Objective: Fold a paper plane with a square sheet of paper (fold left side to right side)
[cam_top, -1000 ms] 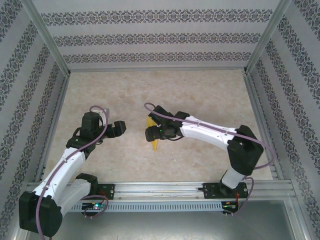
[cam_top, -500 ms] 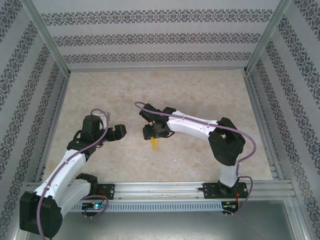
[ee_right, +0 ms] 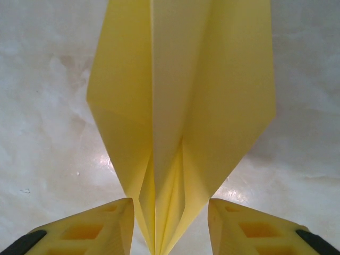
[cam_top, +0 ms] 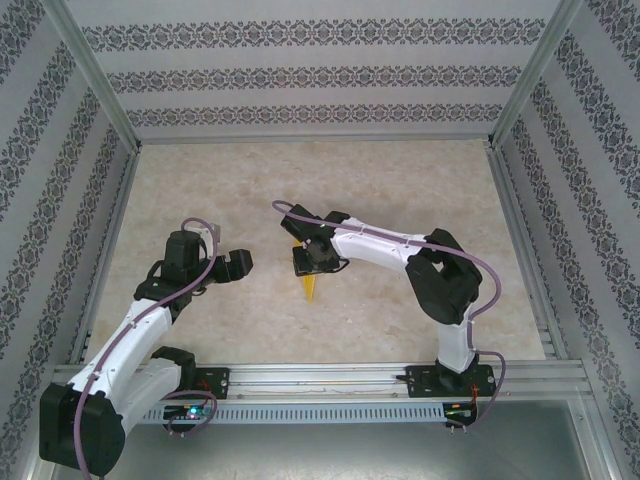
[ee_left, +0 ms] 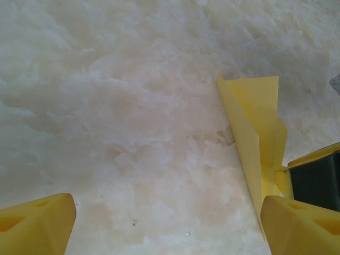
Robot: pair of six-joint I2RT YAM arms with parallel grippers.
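Two tools are engaged: the left tool [ee_left: 167, 226] is held wide open beside the paper plane [ee_right: 180, 106] on the counter [cam_top: 400, 180], while the right tool [ee_right: 170, 223], lately narrowed, is brought astride its spine, so a pinch seems begun, though contact cannot be told.

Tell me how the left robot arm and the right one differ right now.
The left arm holds its jaws wide apart; the right arm has its jaws set narrower, one on each side of the paper plane. The left arm sits beside the plane, over the table; the right arm reaches over the plane itself. Both are white and black with yellow fingertips.
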